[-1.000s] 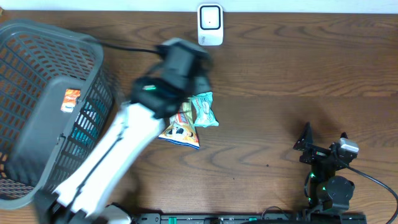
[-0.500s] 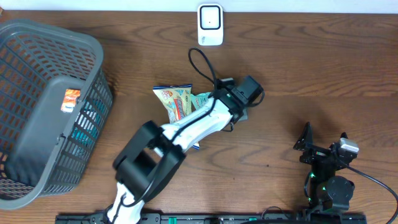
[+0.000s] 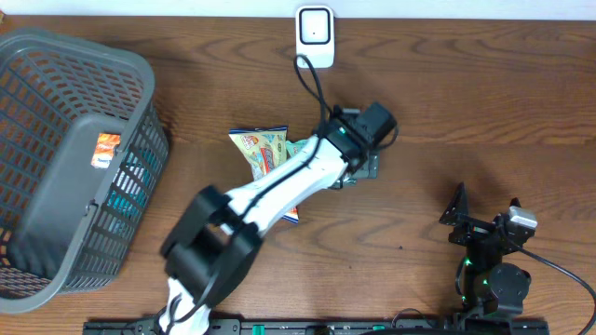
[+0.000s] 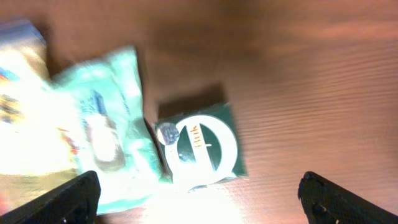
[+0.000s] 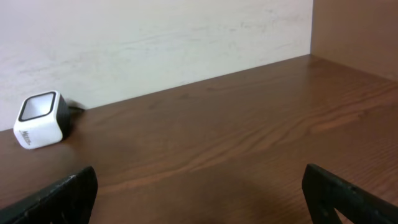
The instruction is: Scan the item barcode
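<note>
I see box (image 4: 199, 146) mid-frame in left wrist view: dark green, white ring on top face, print inside ring too blurred to read. Box near square, flat on table (image 4: 311, 93), edges slightly skewed to frame; no clear long axis. Teal packet (image 4: 106, 137) just beside its left edge. Overhead: left arm (image 3: 270, 191) stretched from lower left to centre. Left gripper (image 4: 199, 202) over box, fingers spread wide, clear of it. Scanner (image 3: 315, 37) top centre, side lettering unreadable. Right arm (image 3: 489, 256) folded lower right, right gripper (image 5: 202, 199) fingers spread, empty.
</note>
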{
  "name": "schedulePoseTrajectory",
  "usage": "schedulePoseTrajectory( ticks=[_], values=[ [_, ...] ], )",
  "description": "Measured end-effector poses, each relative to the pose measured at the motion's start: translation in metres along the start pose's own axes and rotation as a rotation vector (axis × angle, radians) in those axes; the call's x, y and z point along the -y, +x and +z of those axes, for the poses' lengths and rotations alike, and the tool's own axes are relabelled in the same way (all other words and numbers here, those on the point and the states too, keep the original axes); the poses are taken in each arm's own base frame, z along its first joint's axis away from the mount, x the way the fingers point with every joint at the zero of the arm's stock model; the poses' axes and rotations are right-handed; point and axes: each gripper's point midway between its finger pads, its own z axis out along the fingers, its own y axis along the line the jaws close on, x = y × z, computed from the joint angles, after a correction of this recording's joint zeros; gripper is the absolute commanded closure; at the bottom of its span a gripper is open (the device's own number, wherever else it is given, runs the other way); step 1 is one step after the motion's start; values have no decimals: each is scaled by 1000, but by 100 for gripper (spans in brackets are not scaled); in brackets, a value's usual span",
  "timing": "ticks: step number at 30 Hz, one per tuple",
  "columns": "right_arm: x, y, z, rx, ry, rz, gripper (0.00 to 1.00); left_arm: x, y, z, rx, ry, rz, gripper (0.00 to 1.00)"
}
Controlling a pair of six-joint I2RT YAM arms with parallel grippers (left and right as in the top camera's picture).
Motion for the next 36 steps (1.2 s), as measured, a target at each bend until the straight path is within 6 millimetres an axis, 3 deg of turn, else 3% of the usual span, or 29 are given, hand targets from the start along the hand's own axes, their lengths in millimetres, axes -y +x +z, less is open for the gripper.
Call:
schedulePoseTrajectory(
  ticks=[3, 5, 6, 9, 11, 14, 17, 21, 23, 29, 36],
  values=[
    [0, 0, 0, 0, 0, 0, 1, 0, -37, -71, 123, 76, 31, 2],
    [0, 0, 0, 0, 0, 0, 1, -15, -62, -125, 241, 106, 13, 2],
    [0, 0, 0, 0, 0, 0, 1, -37, -79, -171, 348, 112, -22, 2],
    [0, 0, 0, 0, 0, 0, 1, -100, -96, -246, 519, 61, -126, 2],
    [0, 0, 0, 0, 0, 0, 1, -151, -94, -281, 592, -9, -214, 2],
    [0, 0, 0, 0, 0, 0, 1, -222, -80, -306, 617, -138, -346, 2],
    [0, 0, 0, 0, 0, 0, 1, -282, -64, -308, 582, -271, -491, 2],
    [0, 0, 0, 0, 0, 0, 1, -364, -37, -283, 479, -430, -765, 2],
    [0, 0, 0, 0, 0, 0, 1, -380, -30, -272, 442, -443, -831, 2],
    [0, 0, 0, 0, 0, 0, 1, -435, -6, -199, 237, -481, -1086, 2],
    [0, 0, 0, 0, 0, 0, 1, -457, -8, -116, 65, -495, -1139, 2]
  ],
)
